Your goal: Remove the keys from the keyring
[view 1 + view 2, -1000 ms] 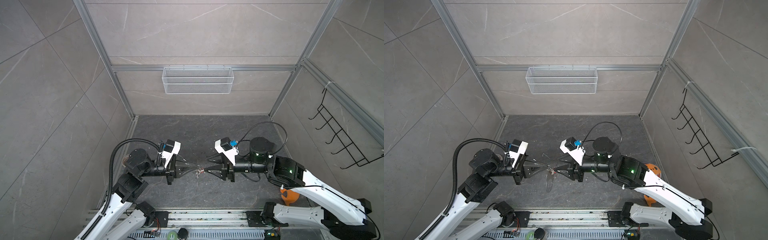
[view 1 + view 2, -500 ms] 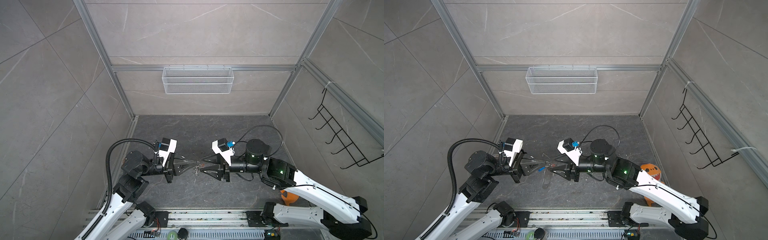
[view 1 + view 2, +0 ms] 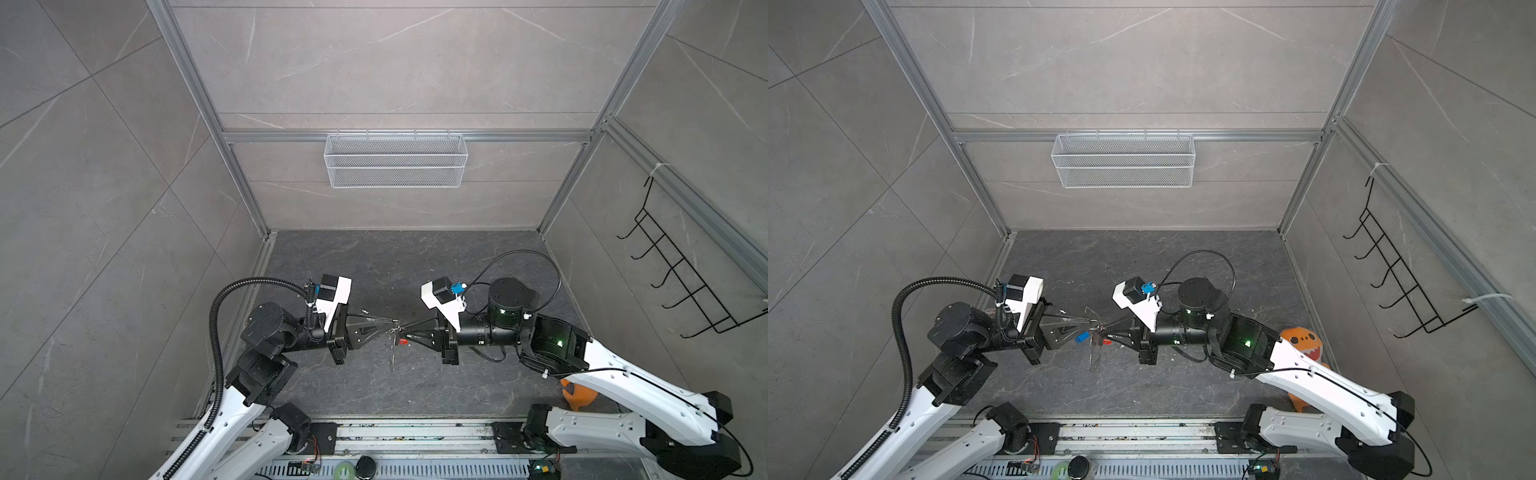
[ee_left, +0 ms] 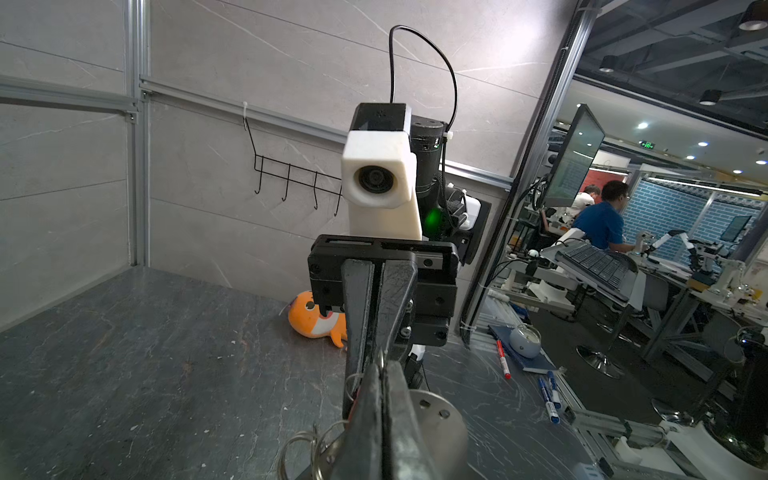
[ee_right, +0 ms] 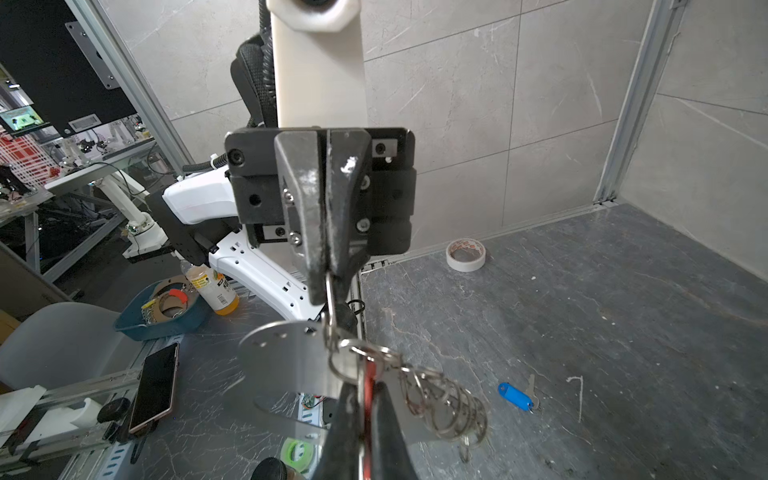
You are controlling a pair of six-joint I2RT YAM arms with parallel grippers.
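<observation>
**While the left gripper (image 3: 390,331) and the right gripper (image 3: 403,331) meet tip to tip, the keyring (image 5: 442,401) hangs between them**

Where the two tips come together, I see the keyring held clear of the table (image 3: 415,266), over its middle and towards the near edge. Its flat grey tag (image 3: 1094,358) hangs straight down from the pinch point. The tag's long axis is vertical and it sits edge-on in both top views. From my right wrist camera, the chain of rings trails off the tag in a loose coil. The red key (image 3: 402,341) dangles just under the right gripper's tip. The blue key (image 5: 515,397) is off the ring and lies flat on the table. In a top view it sits near the left gripper's fingers, with its bare blade sticking out past the blue body.

The left gripper is clenched on one ring of the keyring. The right gripper is clenched too, with its tip at the ring cluster and red showing in the slit between its fingers (image 5: 388,428). I cannot tell whether it bites the red key or a ring. Both arms reach in from their own sides with wrists level. The grippers are horizontal and aimed straight at each other, with the wrist cameras on top
</observation>
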